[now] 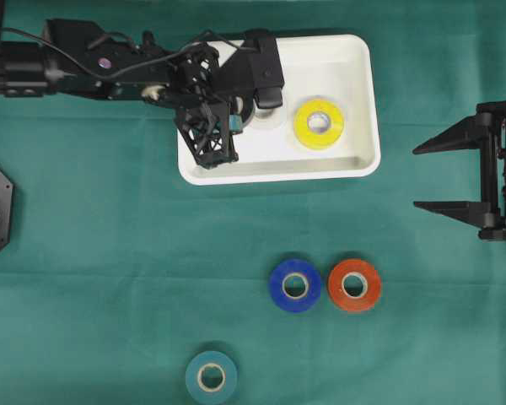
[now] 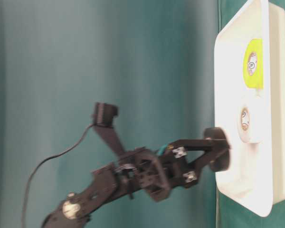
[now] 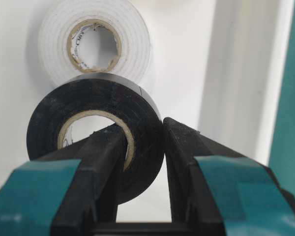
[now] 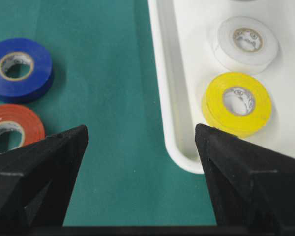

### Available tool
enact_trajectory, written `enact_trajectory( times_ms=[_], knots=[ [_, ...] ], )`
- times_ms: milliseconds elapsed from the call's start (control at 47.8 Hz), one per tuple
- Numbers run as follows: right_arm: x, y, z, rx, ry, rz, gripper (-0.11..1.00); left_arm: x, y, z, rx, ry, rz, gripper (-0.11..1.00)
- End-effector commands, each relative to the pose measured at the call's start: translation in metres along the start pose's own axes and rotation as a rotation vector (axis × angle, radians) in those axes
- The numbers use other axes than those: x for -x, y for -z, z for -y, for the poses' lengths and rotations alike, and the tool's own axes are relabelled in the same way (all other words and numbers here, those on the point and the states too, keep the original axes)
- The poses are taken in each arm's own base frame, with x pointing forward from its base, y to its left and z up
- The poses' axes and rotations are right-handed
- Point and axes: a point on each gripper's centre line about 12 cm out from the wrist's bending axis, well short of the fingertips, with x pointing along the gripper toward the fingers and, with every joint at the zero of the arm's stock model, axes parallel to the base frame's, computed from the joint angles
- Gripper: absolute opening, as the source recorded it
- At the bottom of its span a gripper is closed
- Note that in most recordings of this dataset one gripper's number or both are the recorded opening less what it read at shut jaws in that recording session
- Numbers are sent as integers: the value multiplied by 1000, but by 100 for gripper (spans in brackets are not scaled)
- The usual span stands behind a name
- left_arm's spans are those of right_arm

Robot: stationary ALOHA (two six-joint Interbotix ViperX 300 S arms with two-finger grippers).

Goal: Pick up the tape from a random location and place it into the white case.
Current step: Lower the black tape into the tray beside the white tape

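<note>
Left gripper (image 3: 142, 162), clamped on the black tape roll (image 3: 96, 142) at centre frame, holds it just over the white case (image 1: 358, 101), beside white and yellow rolls; release remains, and three rolls lie outside.

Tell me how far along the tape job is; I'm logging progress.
Done: yellow roll and white roll lie in the white case. In hand: left end effector grips the black roll over the case. Left: blue roll, red roll, teal roll.
</note>
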Motion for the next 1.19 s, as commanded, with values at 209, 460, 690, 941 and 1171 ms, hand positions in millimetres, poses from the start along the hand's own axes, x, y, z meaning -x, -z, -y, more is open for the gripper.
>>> enact_trajectory(
  times_ms=[209,460,690,941,1171],
  knots=[
    [0,-5,0,0,0,16,84,-26,5,-6,16,-4,-24,18],
    [-1,-4,1,-1,2,13,84,-29,12,-5,22,1,-51,18],
    [-1,-4,1,-1,2,13,84,-28,10,-5,20,1,-51,18],
    [-1,-4,1,-1,2,13,84,-27,9,-6,17,0,-45,32],
    [-1,-4,1,-1,2,13,84,-22,6,-6,13,-1,-33,95]
  ],
)
